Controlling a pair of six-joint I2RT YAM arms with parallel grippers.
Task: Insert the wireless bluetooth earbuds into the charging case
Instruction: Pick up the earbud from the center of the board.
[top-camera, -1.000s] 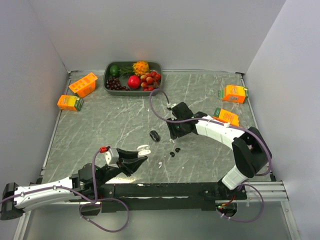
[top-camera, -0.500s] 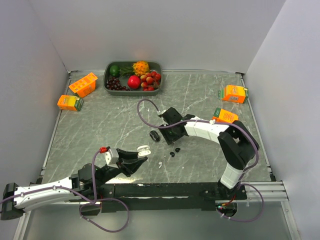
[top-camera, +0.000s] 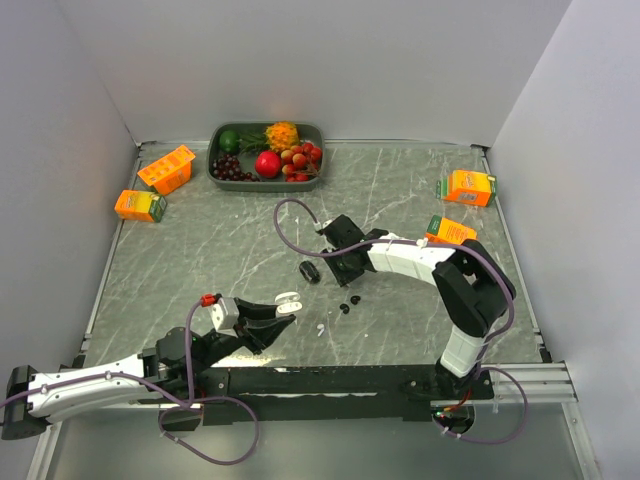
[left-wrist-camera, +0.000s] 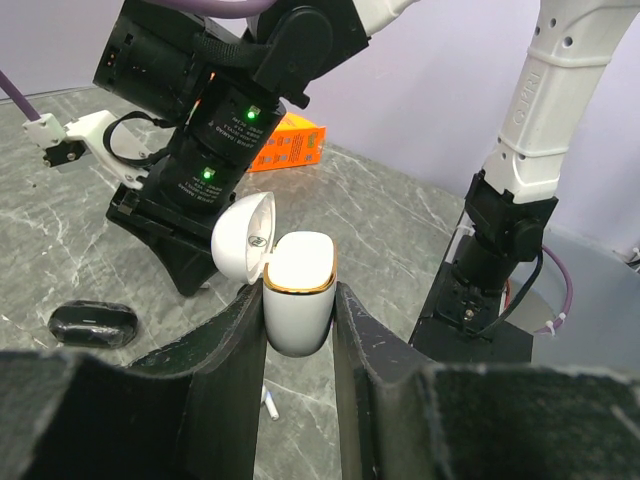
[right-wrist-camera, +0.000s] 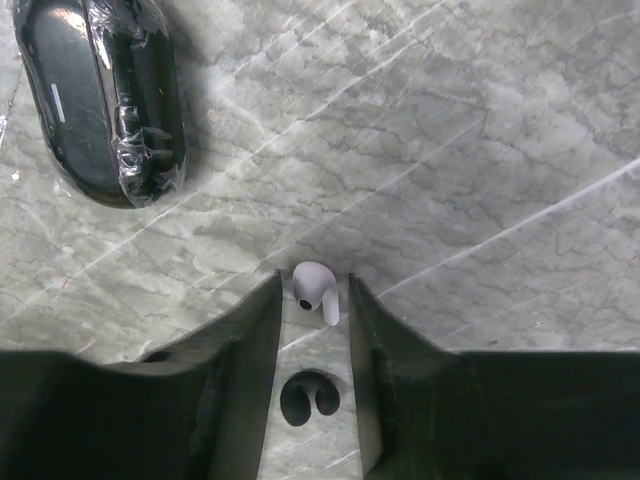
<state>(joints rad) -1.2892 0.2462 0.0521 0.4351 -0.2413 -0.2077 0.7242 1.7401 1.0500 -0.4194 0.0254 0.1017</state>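
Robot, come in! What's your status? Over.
Left tool shut on open white case. Right tool straddles white earbud, grip unclear. Black pod beside it, not blocking.

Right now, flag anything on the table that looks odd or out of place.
The black case lying near the right gripper is wrapped in crinkled clear film, odd for something meant to open. A small white stick-like piece also lies loose near the front edge of the table, apart from the black earbuds.
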